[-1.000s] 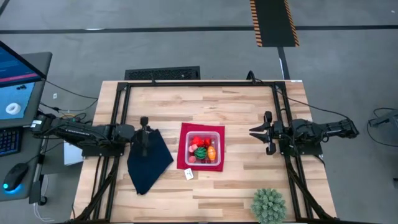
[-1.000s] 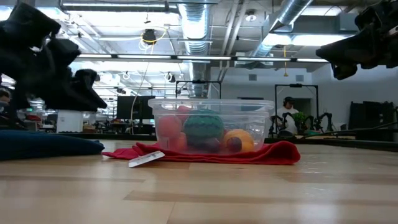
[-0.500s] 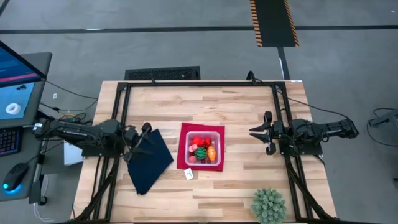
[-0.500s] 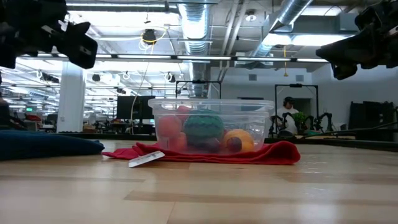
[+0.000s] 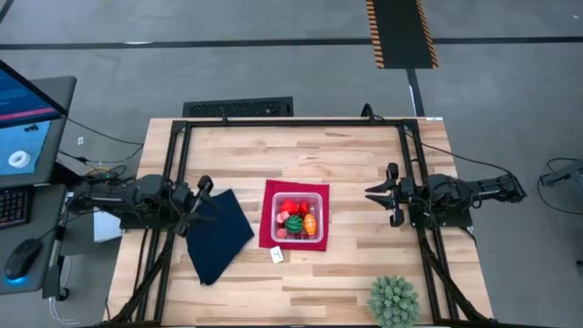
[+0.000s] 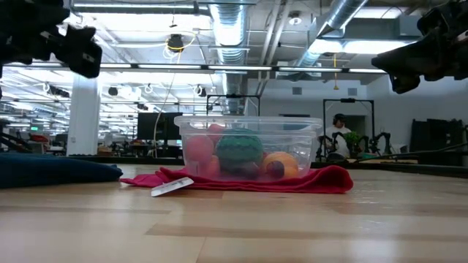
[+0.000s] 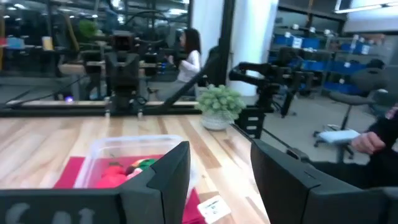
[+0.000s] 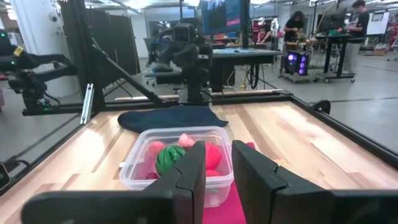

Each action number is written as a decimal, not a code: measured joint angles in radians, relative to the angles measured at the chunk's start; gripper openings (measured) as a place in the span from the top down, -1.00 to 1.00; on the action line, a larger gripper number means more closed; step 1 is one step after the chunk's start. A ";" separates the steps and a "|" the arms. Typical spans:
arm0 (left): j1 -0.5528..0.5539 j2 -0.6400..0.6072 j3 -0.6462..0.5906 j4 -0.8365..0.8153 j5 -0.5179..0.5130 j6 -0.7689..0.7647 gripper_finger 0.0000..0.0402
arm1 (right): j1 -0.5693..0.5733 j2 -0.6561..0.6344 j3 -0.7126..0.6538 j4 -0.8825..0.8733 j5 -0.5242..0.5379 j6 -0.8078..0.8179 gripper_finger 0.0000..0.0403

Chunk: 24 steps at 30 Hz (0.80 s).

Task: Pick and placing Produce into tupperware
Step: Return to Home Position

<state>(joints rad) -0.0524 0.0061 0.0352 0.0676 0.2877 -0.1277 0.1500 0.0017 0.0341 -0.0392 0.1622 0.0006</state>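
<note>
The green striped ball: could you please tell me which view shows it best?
The low view: the green striped ball shows large inside the tupperware, through its clear wall. High view: small. Right wrist: partly hidden. Left wrist: a sliver.

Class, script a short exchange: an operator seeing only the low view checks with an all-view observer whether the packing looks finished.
Operator: Any produce outside the tupperware?
Observer: From above, all produce I see lies inside the tupperware.
Operator: Where are the pincers?
Observer: Left pincer sits at the navy cloth's edge; right pincer at the table's right side, both open and apart from the tupperware.
</note>
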 joint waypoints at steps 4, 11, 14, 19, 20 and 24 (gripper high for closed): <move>-0.002 0.001 0.002 -0.052 0.004 0.022 0.20 | 0.000 0.004 0.000 -0.001 -0.001 0.000 0.49; -0.002 -0.002 0.004 -0.067 0.004 0.033 0.20 | 0.000 0.005 0.000 -0.002 -0.004 0.000 0.49; -0.002 -0.002 0.005 -0.080 0.000 0.032 0.20 | 0.000 0.005 0.000 -0.002 -0.004 0.000 0.49; -0.002 -0.002 0.008 -0.097 -0.057 0.044 0.20 | 0.000 0.005 0.000 -0.002 -0.004 0.000 0.49; -0.002 -0.002 0.008 -0.098 -0.069 0.041 0.20 | 0.000 0.005 0.000 -0.002 -0.004 0.000 0.49; -0.002 -0.002 0.008 -0.102 -0.111 0.034 0.20 | 0.000 0.005 0.000 -0.002 -0.004 0.000 0.49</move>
<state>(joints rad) -0.0544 0.0044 0.0429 -0.0343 0.1767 -0.0934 0.1501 0.0071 0.0341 -0.0410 0.1585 0.0005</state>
